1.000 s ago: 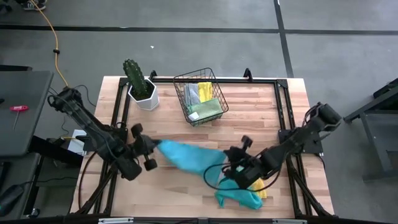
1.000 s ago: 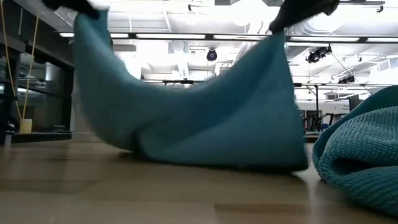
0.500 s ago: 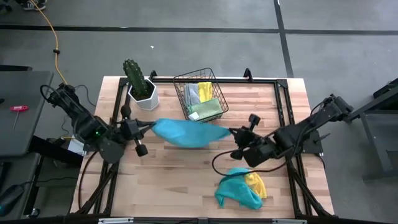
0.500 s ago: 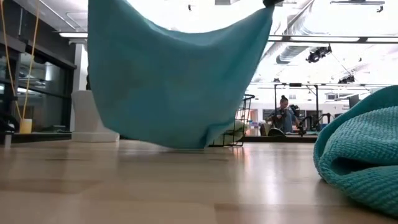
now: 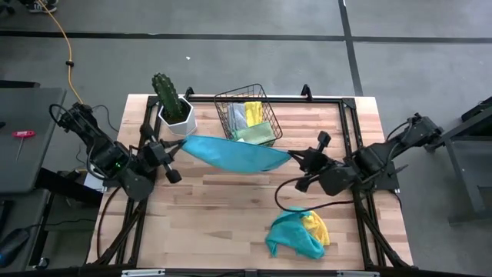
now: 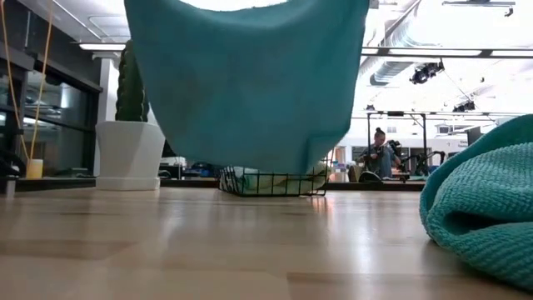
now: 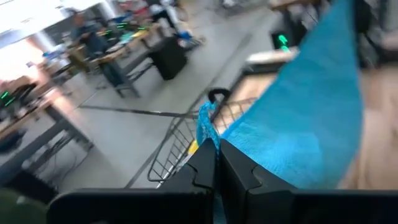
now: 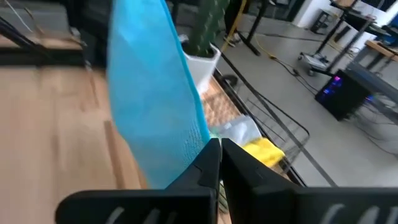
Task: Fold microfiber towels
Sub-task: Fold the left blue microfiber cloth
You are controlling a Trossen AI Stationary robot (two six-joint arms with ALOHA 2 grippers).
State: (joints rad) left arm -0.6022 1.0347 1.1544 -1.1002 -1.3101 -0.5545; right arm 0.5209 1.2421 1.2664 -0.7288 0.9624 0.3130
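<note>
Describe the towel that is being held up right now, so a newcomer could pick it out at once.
Start at the black wire basket at the back of the wooden table. Just in front of it a teal-blue towel hangs stretched between the left tool and the right tool. It alone is off the table; the other teal towel lies crumpled near the front edge.

A teal towel (image 5: 231, 154) hangs stretched between the left gripper (image 5: 178, 145) and the right gripper (image 5: 296, 159), both pinched shut on its corners, spanning the table's middle just in front of the wire basket (image 5: 247, 119). The potted cactus (image 5: 172, 105) stands close beside the left gripper. Bare wooden table (image 5: 215, 219) lies open on the near side of the towel, except at the near right, where a crumpled teal and yellow heap (image 5: 298, 235) takes up room.
</note>
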